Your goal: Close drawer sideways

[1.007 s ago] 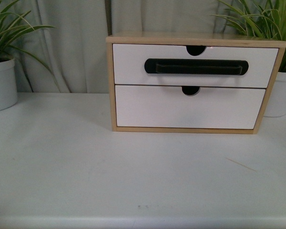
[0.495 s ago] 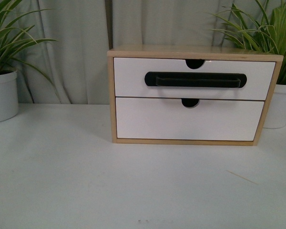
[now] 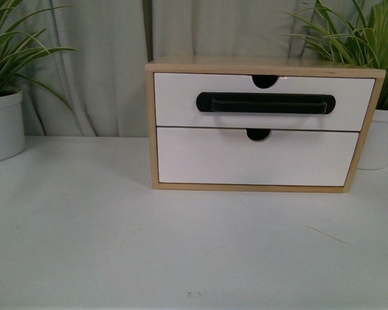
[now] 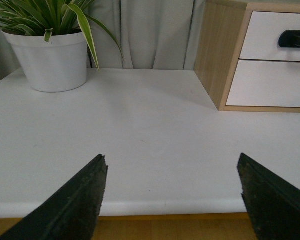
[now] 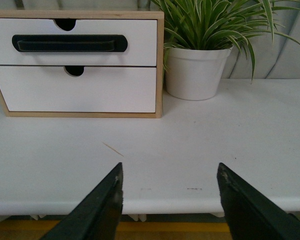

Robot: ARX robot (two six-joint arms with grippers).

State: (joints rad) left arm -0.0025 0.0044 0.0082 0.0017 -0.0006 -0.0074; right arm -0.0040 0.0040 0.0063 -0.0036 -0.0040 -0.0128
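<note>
The drawer (image 3: 181, 100), white-fronted with a long black bar handle (image 3: 265, 103) and a half-round notch in its top edge, is the upper one in a small wooden cabinet (image 3: 150, 129) on the white table. Its front sits level with the cabinet frame. It also shows in the right wrist view (image 5: 140, 42) and partly in the left wrist view (image 4: 262, 35). Neither arm shows in the front view. My left gripper (image 4: 172, 172) is open and empty over the table's front edge. My right gripper (image 5: 170, 182) is open and empty over the front edge too, well short of the cabinet.
A plain white drawer front (image 3: 252, 156) without a handle sits below. A white pot with a green plant (image 3: 3, 126) stands at the left and another pot (image 3: 380, 139) at the right of the cabinet. A curtain hangs behind. A thin sliver (image 3: 326, 235) lies on the table.
The front view has shifted: the cabinet sits lower in the picture than a second ago and slightly higher than half a second ago. The drawer fronts look the same.
</note>
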